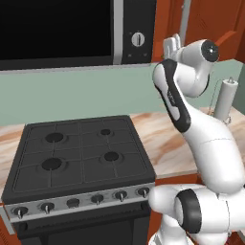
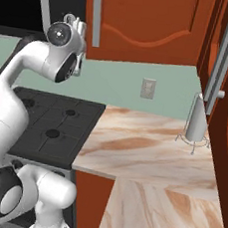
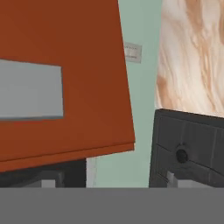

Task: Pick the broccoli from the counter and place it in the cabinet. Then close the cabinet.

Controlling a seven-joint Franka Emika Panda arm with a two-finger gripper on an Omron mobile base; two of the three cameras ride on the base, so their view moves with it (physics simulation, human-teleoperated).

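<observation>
Pincer [image 2: 76, 24] raised high against the cabinet [image 2: 146, 24] door, above the stove's far right corner; jaw state unreadable. Broccoli not spotted on the desk [image 2: 147, 150]; bearing unknown.

We see the pale beige counter [image 2: 147, 150] with tan-pink marbled streaks running right from the black four-burner stove top [image 1: 79, 153], which sits flush against its left edge. Far back at the right end, near the pale green wall, a white paper-towel roll on a thin wire stand [image 2: 197, 123] rests upright on the counter. In the right base view the counter turns a corner and comes toward us along the right.
</observation>
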